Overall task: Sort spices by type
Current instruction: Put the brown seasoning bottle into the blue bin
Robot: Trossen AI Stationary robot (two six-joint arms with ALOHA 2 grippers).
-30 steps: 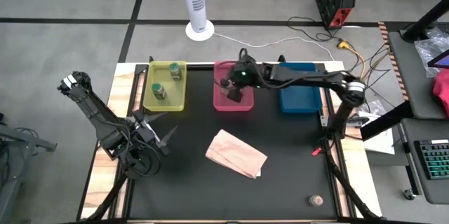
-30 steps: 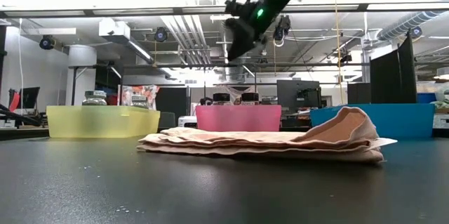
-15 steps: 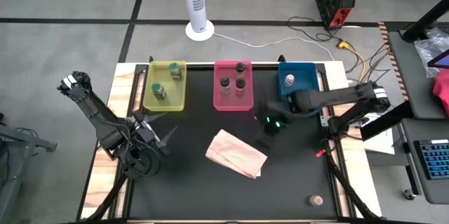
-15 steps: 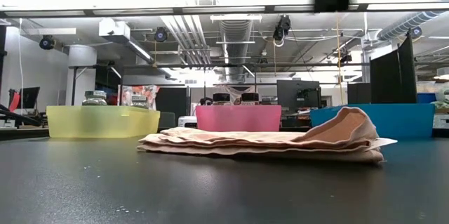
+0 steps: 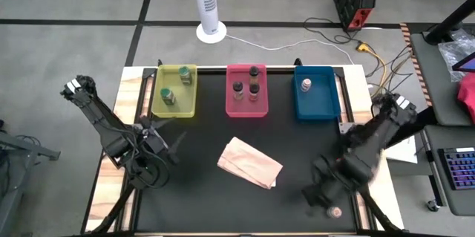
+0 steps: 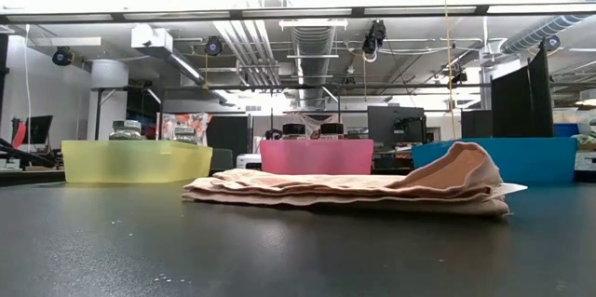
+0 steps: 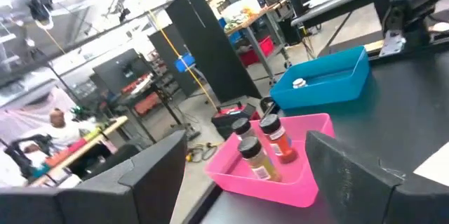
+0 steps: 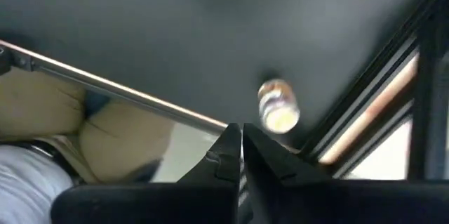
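Spice jars sit sorted by tray: we see two green-filled jars (image 5: 173, 88) in the yellow tray (image 5: 158, 108), three brown jars (image 5: 248, 88) in the pink tray (image 5: 246, 112), and one pale jar (image 5: 306, 84) in the blue tray (image 5: 317, 110). One last jar (image 5: 335, 212) lies on the dark surface (image 5: 200, 200) near its front right corner, just beside the right claw (image 5: 318, 195), whose fingers are pressed together. We find the left claw (image 5: 165, 134) spread at the left. A tan cloth (image 5: 249, 163) lies mid-surface.
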